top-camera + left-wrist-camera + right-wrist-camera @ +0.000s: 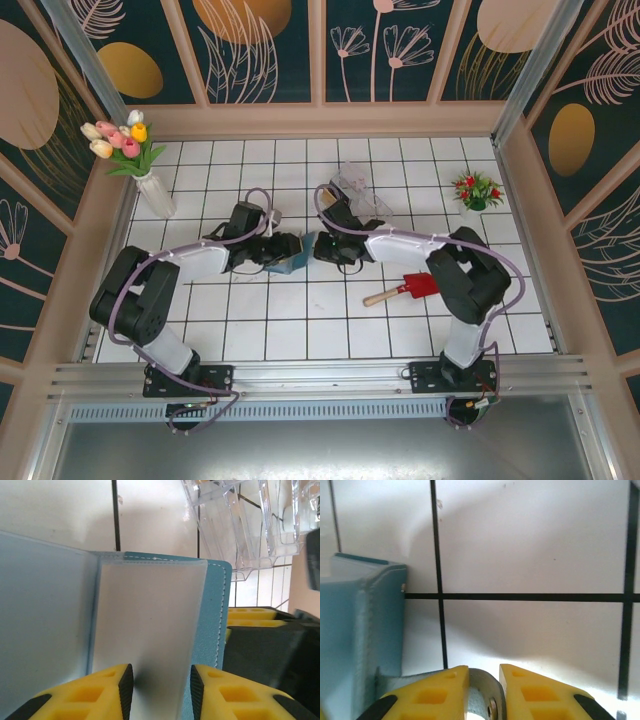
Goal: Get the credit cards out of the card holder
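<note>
The slate-blue card holder (292, 262) stands open on the tiles between my two grippers. In the left wrist view its blue stitched edge (217, 620) frames a frosted inner pocket (150, 615). My left gripper (277, 250) (161, 680) is open, its pads apart on either side of that pocket. In the right wrist view the card holder (360, 630) stands at the left, and its rounded side tab (482, 695) with a snap lies between the fingers. My right gripper (320, 247) (484, 670) is slightly open around the tab. The credit cards are hidden.
A clear plastic box (362, 190) (240, 520) sits just behind the grippers. A red-bladed toy shovel (405, 289) lies right of centre. A vase of tulips (155, 190) stands at the back left and a small potted plant (476, 190) at the back right.
</note>
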### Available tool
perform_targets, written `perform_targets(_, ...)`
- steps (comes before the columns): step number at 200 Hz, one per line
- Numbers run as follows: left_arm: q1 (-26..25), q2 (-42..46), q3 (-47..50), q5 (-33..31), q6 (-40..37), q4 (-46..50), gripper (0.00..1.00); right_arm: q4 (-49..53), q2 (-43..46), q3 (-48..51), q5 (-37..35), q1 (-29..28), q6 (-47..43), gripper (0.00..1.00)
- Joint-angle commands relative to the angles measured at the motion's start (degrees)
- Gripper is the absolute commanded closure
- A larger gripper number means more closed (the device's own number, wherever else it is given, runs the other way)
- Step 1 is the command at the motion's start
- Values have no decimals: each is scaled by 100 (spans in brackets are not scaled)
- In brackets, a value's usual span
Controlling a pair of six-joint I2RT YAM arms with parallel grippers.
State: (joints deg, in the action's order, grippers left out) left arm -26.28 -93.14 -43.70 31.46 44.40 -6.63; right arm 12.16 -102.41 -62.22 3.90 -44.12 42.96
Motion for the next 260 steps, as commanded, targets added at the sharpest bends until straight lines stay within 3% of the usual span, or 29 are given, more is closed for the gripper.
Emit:
perform_targets(1,-208,127,-167,-517,42,22,63,-197,476,115,-264,70,212,72)
perform_targets(38,-318,-96,-170,-265,106,-204,64,-383,917,385,-434,153,413,70)
perform_targets(77,-469,-353,-115,-415,197,-385,66,-765,1054,436,-95,228,401,69)
perform_targets(118,-513,-470,-69,-474,184,-409,60,-895,858,239,56,242,438,63)
perform_targets(160,-516,-696,31,-372,180,-548,58,-856,217,-123,543,194,517,65)
perform_targets(233,-518,-545,115,-544,240,-363,78,-718,-439,-368,788,186,681,81)
perform_targets(260,-511,-109,-2,-690,240,16,79,-613,-550,-353,757,170,658,83)
